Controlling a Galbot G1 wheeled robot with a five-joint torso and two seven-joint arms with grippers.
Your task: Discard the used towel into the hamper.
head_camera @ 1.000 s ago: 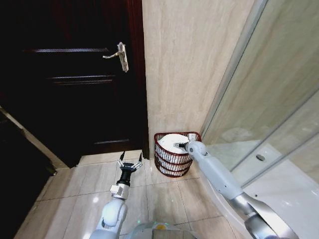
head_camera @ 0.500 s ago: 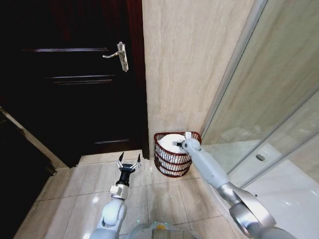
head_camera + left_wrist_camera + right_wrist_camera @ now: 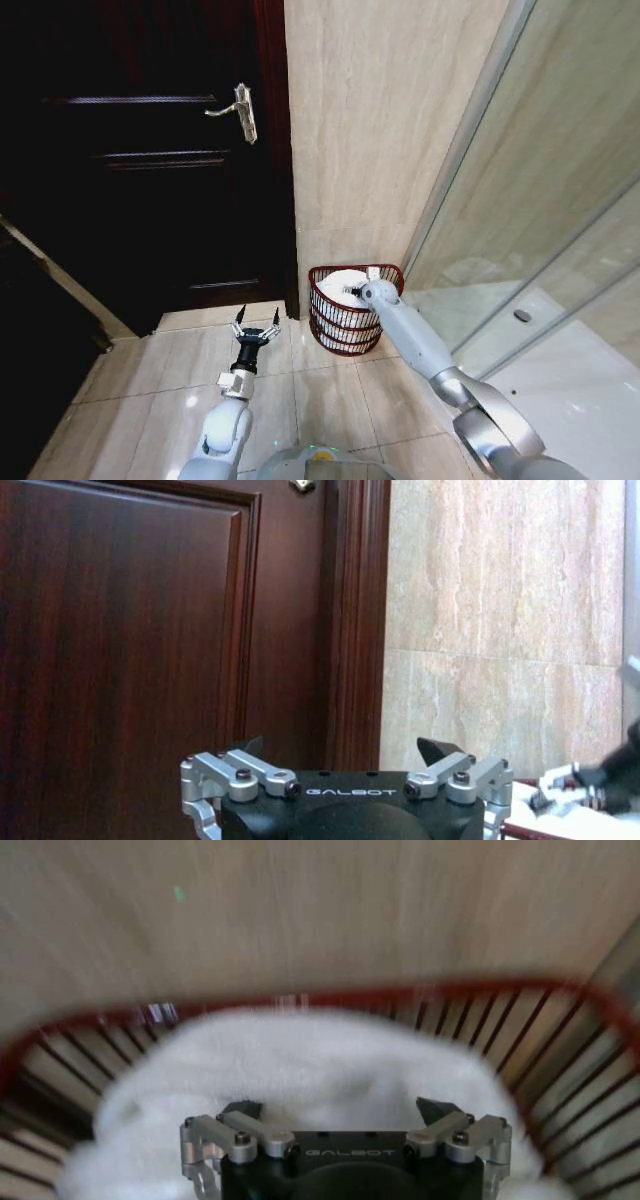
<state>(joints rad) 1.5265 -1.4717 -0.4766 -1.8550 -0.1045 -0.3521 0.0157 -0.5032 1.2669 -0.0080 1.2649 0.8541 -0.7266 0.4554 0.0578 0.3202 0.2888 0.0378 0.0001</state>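
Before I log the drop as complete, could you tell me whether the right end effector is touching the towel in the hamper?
Cannot tell. In the right wrist view the open right end effector sits just over the white towel in the hamper, with no visible gap or contact.

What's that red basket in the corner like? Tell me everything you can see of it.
The hamper is a small half-round basket of dark red wire with open, see-through sides, narrowing toward its base. It stands upright on the tiled floor, against the beige wall beside the dark door. A white towel fills it. The right gripper sits at its rim, fingers open over the towel.
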